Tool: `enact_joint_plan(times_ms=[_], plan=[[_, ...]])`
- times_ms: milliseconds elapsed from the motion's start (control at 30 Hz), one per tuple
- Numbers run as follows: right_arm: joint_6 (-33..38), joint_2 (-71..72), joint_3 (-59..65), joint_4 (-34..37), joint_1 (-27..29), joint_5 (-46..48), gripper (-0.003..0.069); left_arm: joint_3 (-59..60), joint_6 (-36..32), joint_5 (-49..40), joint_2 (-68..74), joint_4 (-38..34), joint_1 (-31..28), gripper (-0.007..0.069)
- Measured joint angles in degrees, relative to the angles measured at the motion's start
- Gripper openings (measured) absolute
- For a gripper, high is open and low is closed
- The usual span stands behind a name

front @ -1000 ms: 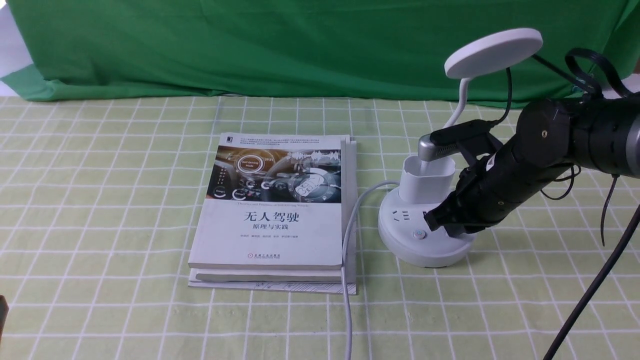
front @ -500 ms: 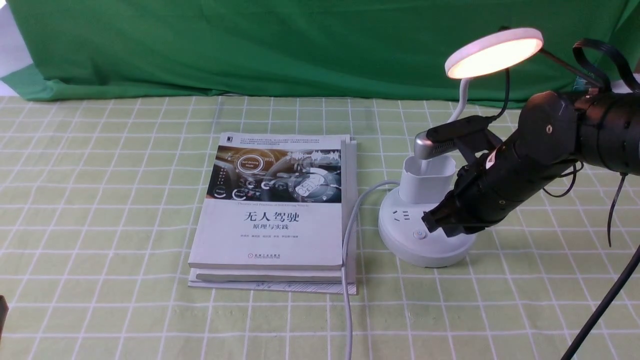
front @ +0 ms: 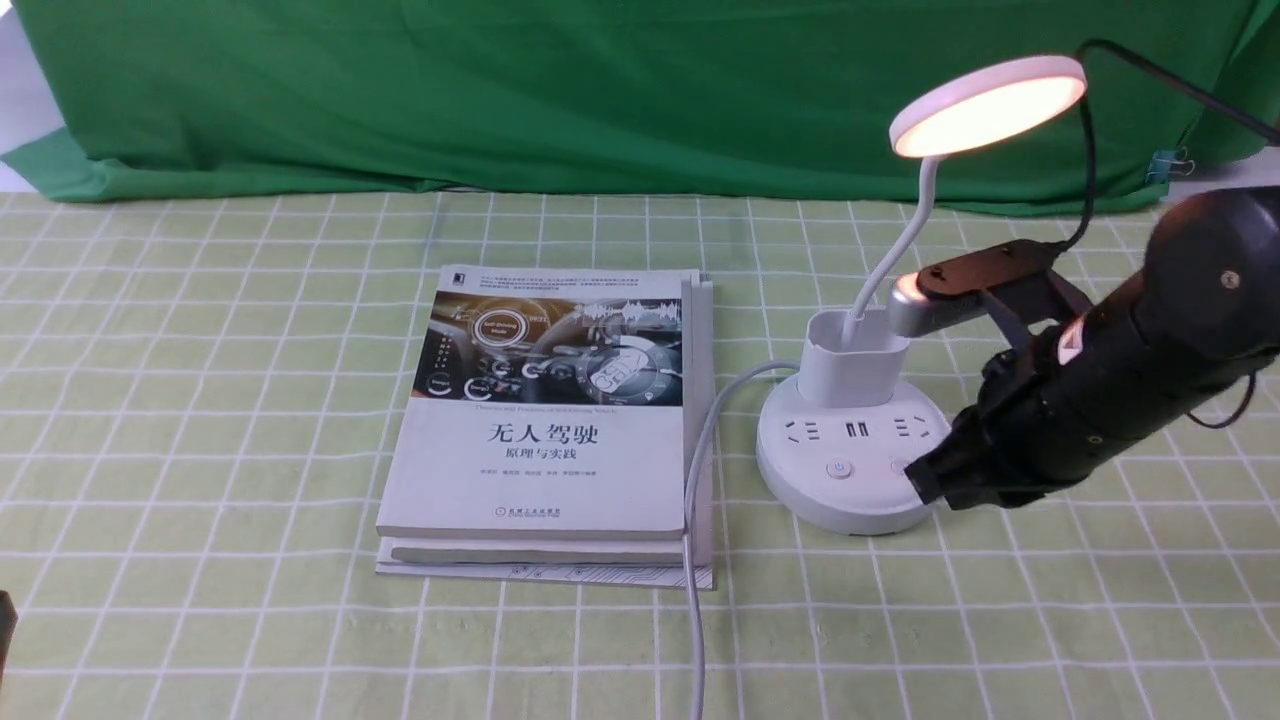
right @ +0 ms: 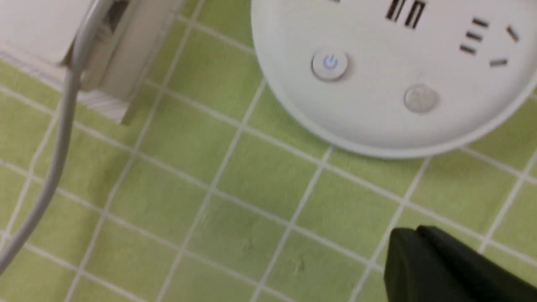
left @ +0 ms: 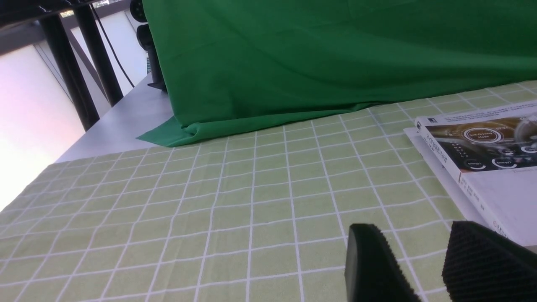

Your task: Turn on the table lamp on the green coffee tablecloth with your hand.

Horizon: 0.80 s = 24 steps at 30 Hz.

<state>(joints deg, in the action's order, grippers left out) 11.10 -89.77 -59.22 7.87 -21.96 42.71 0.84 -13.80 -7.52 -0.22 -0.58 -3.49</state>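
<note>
The white table lamp (front: 850,455) stands on the green coffee tablecloth (front: 200,400) at the right. Its disc head (front: 985,100) glows warm yellow. Its round base with two buttons also shows in the right wrist view (right: 390,79). My right gripper (front: 925,482), the hand, is shut and empty, its tip low beside the base's right front edge, clear of the buttons; its shut fingers show in the right wrist view (right: 413,247) above the cloth. My left gripper (left: 413,260) is open and empty above the cloth beside the book.
A stack of books (front: 550,420) lies left of the lamp, and shows in the left wrist view (left: 482,159). The lamp's grey cable (front: 695,520) runs along the books to the near edge. A dark green backdrop cloth (front: 500,90) hangs behind.
The lamp head went from dark to lit. My right gripper has drawn back rightward off the base, uncovering the sockets and second button. The left arm has not moved.
</note>
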Motion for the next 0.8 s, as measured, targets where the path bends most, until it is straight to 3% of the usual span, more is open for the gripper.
enact_joint_plan(times_ms=[333, 500, 800], plan=[[-7.00, 23.94, 14.70, 0.00, 0.00, 2.64, 0.0034, 0.00, 0.00, 0.00, 0.00, 0.00, 0.00, 0.0242], [-10.44, 33.51, 16.31, 0.00, 0.00, 6.65, 0.0045, 0.00, 0.00, 0.00, 0.00, 0.00, 0.00, 0.0242], [-11.10, 42.93, 16.31, 0.00, 0.00, 2.27, 0.0065, 0.00, 0.00, 0.00, 0.00, 0.00, 0.00, 0.0242]])
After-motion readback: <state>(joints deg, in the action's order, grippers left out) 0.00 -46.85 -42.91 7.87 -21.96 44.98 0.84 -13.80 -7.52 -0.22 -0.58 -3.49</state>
